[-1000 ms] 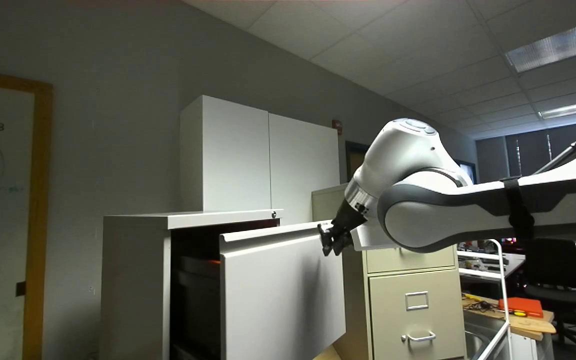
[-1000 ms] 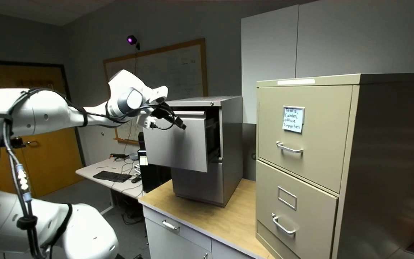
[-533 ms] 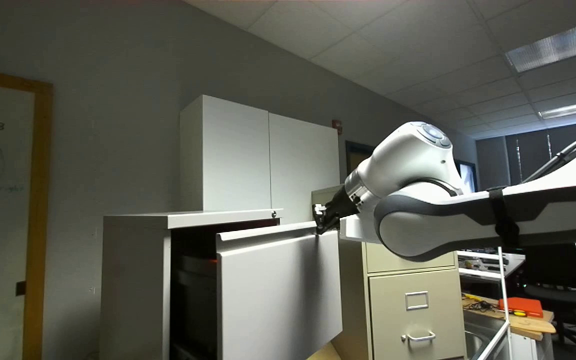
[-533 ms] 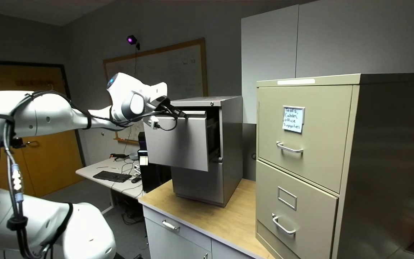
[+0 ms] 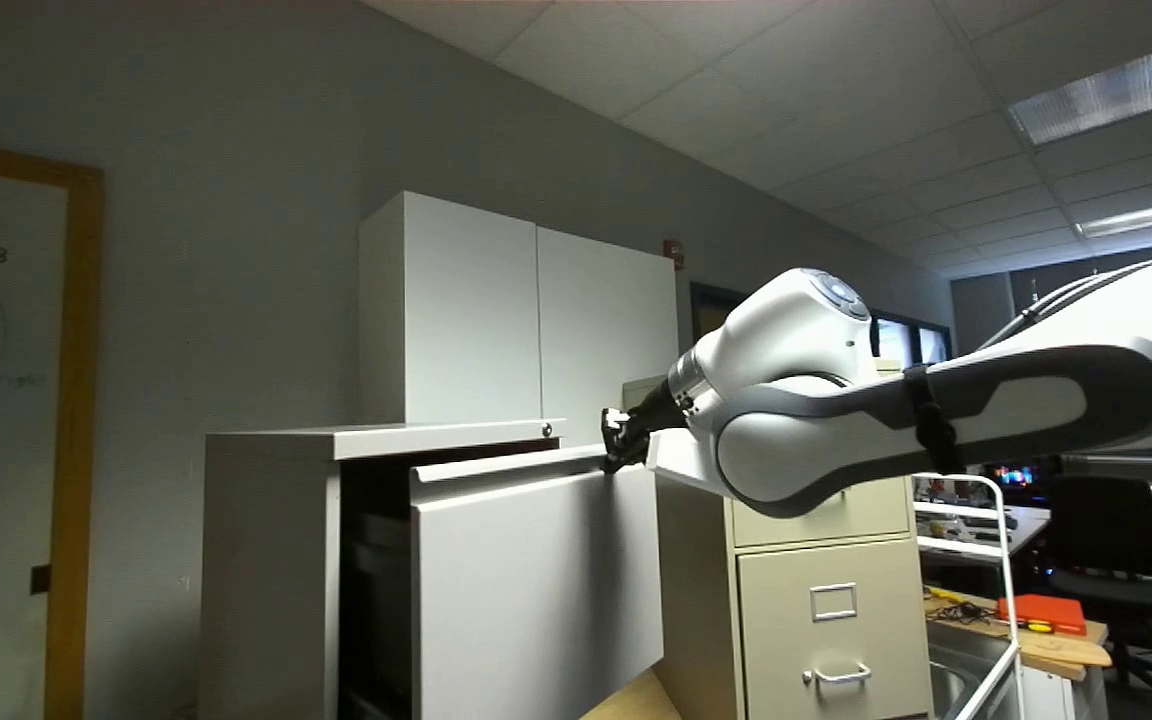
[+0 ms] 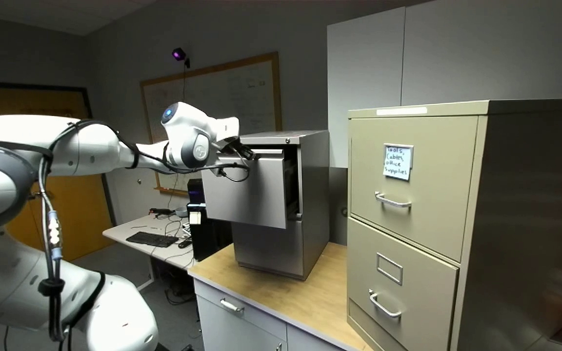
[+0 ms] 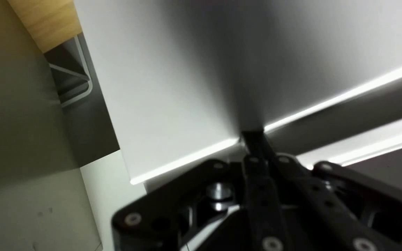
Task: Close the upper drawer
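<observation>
Your upper drawer (image 6: 249, 195) stands part-open above the bench (image 6: 286, 297), jutting toward its front edge, near one corner. Your gripper (image 7: 252, 134), clenched on nothing, seems to press just beneath the top lip (image 5: 506, 463), though shadow blurs the contact. Pushing off-centre, nearer the beige filing cabinet (image 6: 422, 214), could skew and jam it; pushing so high, you could slip over.
</observation>
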`<state>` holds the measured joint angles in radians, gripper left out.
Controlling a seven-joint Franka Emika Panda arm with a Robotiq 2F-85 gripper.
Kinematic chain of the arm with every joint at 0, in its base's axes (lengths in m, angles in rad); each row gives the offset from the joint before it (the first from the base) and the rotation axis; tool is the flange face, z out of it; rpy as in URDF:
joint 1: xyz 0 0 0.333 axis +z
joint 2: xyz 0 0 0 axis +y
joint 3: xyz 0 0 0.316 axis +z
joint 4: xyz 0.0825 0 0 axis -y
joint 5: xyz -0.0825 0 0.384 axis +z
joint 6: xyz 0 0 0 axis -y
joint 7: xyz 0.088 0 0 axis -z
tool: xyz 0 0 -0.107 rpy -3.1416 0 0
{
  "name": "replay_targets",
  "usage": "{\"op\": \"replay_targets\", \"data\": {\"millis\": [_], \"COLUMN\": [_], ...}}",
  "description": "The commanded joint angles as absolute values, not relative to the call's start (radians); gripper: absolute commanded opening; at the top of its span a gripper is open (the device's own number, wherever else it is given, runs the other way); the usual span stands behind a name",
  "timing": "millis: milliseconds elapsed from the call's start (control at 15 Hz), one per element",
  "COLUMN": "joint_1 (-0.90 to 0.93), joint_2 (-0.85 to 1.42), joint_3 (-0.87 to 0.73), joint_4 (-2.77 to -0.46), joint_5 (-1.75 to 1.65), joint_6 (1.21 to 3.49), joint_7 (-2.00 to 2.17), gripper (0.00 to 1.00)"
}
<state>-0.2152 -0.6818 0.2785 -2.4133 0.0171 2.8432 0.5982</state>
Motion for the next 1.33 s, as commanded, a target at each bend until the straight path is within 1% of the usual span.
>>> {"op": "replay_targets", "data": {"millis": [0,733,1067,1133,1267], "joint_1": [-0.154,-0.129,-0.128,-0.081,-0.064], "joint_2": [-0.527,-0.2,-0.14,-0.131,-0.121], "joint_3": [0.257,0.253,0.251,0.205,0.184], "joint_4": [-2.282,-1.93,-1.83,-1.817,-1.797], "joint_5": [0.076,0.08,0.093,0.08,0.083], "joint_6": [2.85,2.772,2.677,2.665,2.643], "joint_7": [0.562,0.572,0.574,0.579,0.576], "gripper": [0.0,0.0,0.0,0.0,0.0]}}
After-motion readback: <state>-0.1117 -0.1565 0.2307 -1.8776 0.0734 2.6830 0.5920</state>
